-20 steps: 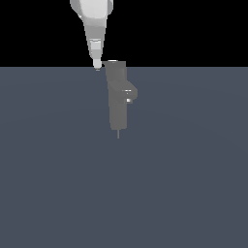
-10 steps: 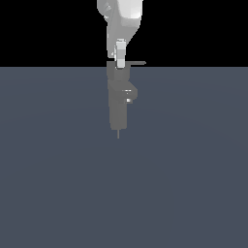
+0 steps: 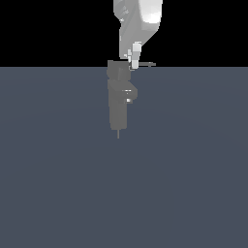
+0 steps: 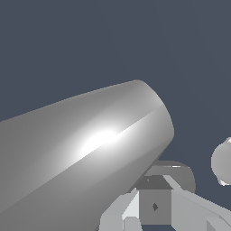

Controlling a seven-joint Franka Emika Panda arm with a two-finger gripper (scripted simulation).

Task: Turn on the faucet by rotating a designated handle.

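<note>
The faucet (image 3: 117, 104) is a matte grey blocky column standing on the dark floor in the exterior view, with a short stubby spout (image 3: 130, 93) on its right side. At its top, the handle (image 3: 147, 64) shows as a thin dark lever pointing to the exterior view's right. My white gripper (image 3: 135, 63) hangs down from above, its narrow tip against the lever just right of the column top. The fingers look pressed together with nothing between them. In the wrist view the faucet can be made out.
A flat dark blue-grey floor (image 3: 193, 184) spreads around the faucet, under a black background. The faucet's pale grey top fills much of the wrist view, with grey hand parts (image 4: 155, 207) below it.
My gripper has swept from the column's left side across its top to the exterior view's right. The thin lever now sticks out to the right of the column.
</note>
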